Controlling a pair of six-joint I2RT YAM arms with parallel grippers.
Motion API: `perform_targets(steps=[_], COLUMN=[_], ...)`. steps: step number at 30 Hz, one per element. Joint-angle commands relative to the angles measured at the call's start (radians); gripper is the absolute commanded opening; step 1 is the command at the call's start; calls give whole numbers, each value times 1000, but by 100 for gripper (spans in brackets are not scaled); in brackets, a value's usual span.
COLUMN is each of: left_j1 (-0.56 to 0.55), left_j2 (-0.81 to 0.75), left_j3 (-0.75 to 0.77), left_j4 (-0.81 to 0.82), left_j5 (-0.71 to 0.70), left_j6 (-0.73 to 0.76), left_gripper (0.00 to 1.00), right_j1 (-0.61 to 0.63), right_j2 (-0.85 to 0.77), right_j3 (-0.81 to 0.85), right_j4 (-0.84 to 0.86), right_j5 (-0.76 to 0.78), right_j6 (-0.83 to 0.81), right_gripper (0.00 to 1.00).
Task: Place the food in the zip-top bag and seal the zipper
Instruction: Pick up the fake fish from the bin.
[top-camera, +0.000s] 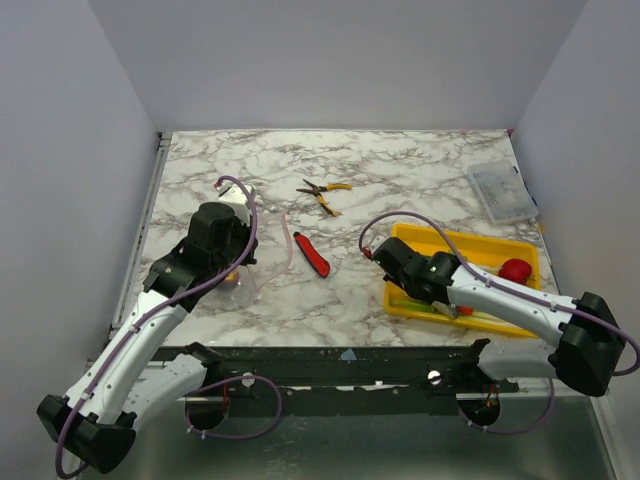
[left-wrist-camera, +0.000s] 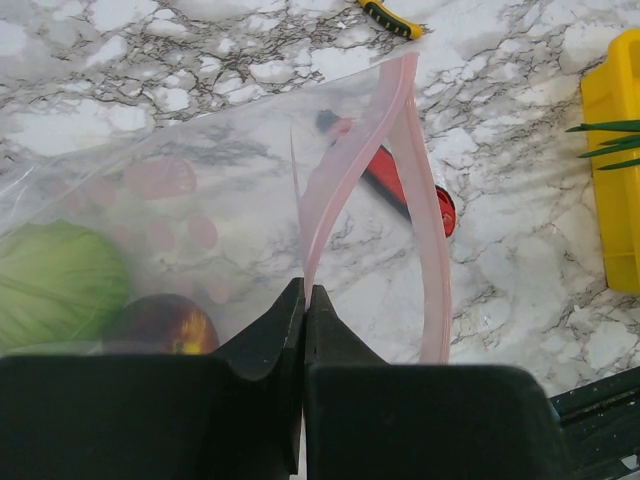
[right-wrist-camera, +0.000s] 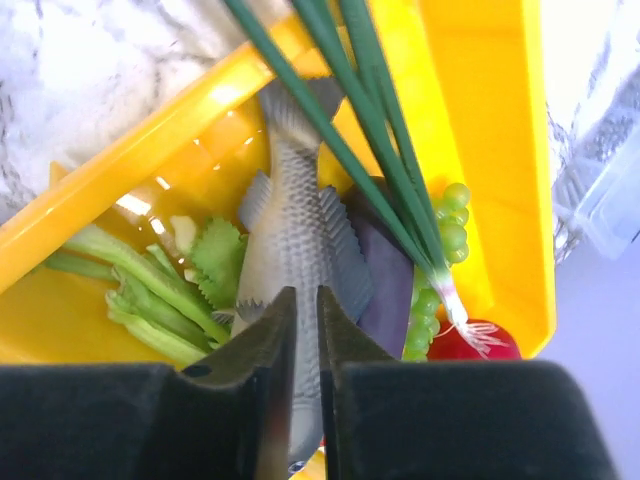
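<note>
The clear zip-top bag (left-wrist-camera: 200, 200) lies on the marble at the left, also in the top view (top-camera: 245, 285). Its pinkish zipper (left-wrist-camera: 350, 150) stands apart in two strips, so the mouth is open. Inside are a green cabbage (left-wrist-camera: 55, 285) and a dark reddish round food (left-wrist-camera: 160, 325). My left gripper (left-wrist-camera: 303, 295) (top-camera: 248, 268) is shut on one zipper strip. My right gripper (right-wrist-camera: 303, 300) (top-camera: 408, 272) points down over the grey fish (right-wrist-camera: 295, 225), jaws nearly together; contact is unclear. Spring onions (right-wrist-camera: 370, 130), a purple aubergine (right-wrist-camera: 395, 285) and a red tomato (right-wrist-camera: 478, 342) (top-camera: 515, 268) lie beside the fish.
The food lies in a yellow tray (top-camera: 470, 245) (right-wrist-camera: 490, 120) at the right, with green stalks (right-wrist-camera: 150, 290). A red-handled knife (top-camera: 312, 254) (left-wrist-camera: 385, 180) lies by the bag's mouth. Yellow-handled pliers (top-camera: 325, 193) lie farther back. A clear rigid box (top-camera: 502, 190) stands at the far right.
</note>
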Motion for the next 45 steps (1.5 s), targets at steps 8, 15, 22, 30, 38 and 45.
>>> perform_targets(steps=[8, 15, 22, 30, 38, 45], left_j1=[6, 6, 5, 5, 6, 5], left_j2=[-10, -18, -20, -32, -40, -53], left_j3=[-5, -6, -7, -11, -13, -17], left_j4=[22, 24, 24, 28, 28, 29], left_j5=[4, 7, 23, 33, 43, 42], left_j6=[-3, -4, -6, -7, -9, -8], left_gripper=[0, 0, 0, 0, 0, 0], right_j1=[3, 3, 2, 0, -9, -9], right_j2=[-124, -30, 32, 49, 130, 132], right_j3=[5, -18, -18, -95, -101, -63], right_j4=[82, -18, -97, -33, 33, 16], right_j5=[113, 28, -73, 92, 171, 163], right_j6=[-17, 26, 39, 15, 16, 19], right_gripper=[8, 49, 71, 84, 61, 31])
